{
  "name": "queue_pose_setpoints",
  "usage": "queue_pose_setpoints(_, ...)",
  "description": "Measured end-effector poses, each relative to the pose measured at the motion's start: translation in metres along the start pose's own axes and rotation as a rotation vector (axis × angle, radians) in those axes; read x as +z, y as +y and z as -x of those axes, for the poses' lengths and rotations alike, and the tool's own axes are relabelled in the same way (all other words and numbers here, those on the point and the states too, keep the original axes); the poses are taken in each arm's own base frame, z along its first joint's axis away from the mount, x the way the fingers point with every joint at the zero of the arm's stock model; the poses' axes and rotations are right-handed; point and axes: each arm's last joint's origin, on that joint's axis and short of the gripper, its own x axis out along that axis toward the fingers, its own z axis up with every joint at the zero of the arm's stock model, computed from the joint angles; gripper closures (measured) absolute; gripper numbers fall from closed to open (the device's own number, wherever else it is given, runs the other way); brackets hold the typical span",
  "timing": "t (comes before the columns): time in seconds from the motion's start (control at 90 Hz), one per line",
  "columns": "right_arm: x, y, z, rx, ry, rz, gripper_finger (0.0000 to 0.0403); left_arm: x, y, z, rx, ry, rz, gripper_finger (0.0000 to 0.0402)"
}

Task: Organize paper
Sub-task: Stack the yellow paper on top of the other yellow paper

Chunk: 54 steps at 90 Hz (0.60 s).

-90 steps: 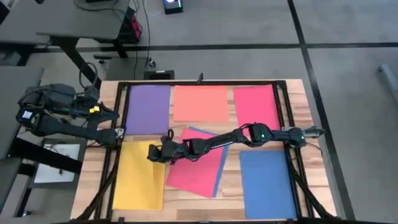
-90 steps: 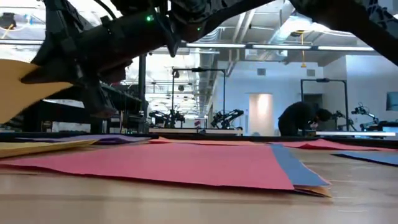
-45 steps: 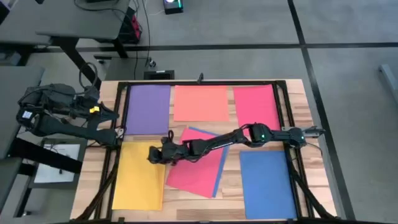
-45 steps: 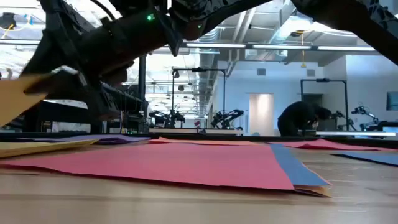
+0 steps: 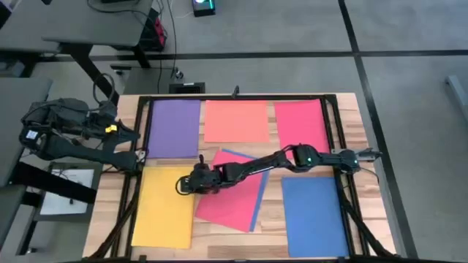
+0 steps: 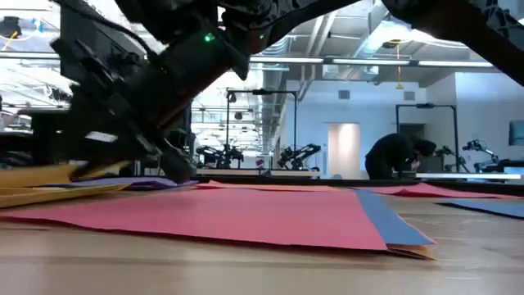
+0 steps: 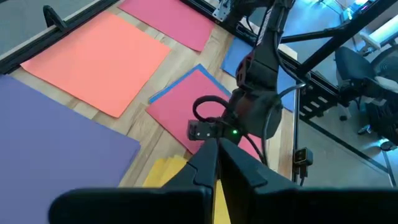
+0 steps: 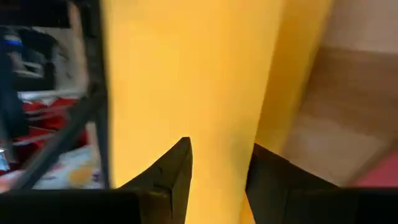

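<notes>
The yellow sheet (image 5: 164, 206) lies at the table's front left, right under the right gripper (image 5: 181, 185), which sits at its upper right corner with fingers (image 8: 177, 168) narrowly apart over yellow paper, not visibly pinching it. Just beyond sit a pink-red sheet (image 5: 232, 191) over a blue one (image 5: 257, 204). The left gripper (image 5: 139, 155) waits at the table's left edge, can't tell its fingers.

Solid-coloured sheets on a light wood table (image 5: 351, 117): purple (image 5: 174, 128), salmon-orange (image 5: 235, 120), pink-red (image 5: 300, 124), yellow (image 5: 162, 208), blue (image 5: 313, 215). Arms are black.
</notes>
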Motion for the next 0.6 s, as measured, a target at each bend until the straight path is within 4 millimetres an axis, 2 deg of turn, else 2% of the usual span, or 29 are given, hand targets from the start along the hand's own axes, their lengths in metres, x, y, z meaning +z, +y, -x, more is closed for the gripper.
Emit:
queue_pose_setpoints(0.311, 0.008, 0.005, 0.016, -0.061, 0.021, 0.101, 0.0286, -0.001, 0.001, 0.000, 0.008, 0.014, -0.002, 0.0402)
queue_pose_setpoints(0.444, 0.009, 0.020, 0.034, -0.029, 0.021, 0.310, 0.0286, -0.002, 0.001, 0.000, 0.015, 0.025, -0.003, 0.0402)
queue_pose_setpoints(0.511, 0.007, 0.028, 0.042, -0.001, 0.020, 0.463, 0.0286, -0.003, 0.002, 0.000, 0.017, 0.028, -0.004, 0.0402)
queue_pose_setpoints(0.6, -0.004, 0.029, 0.045, 0.000, 0.037, 0.716, 0.0286, -0.003, 0.002, 0.000, 0.019, 0.032, -0.006, 0.0402)
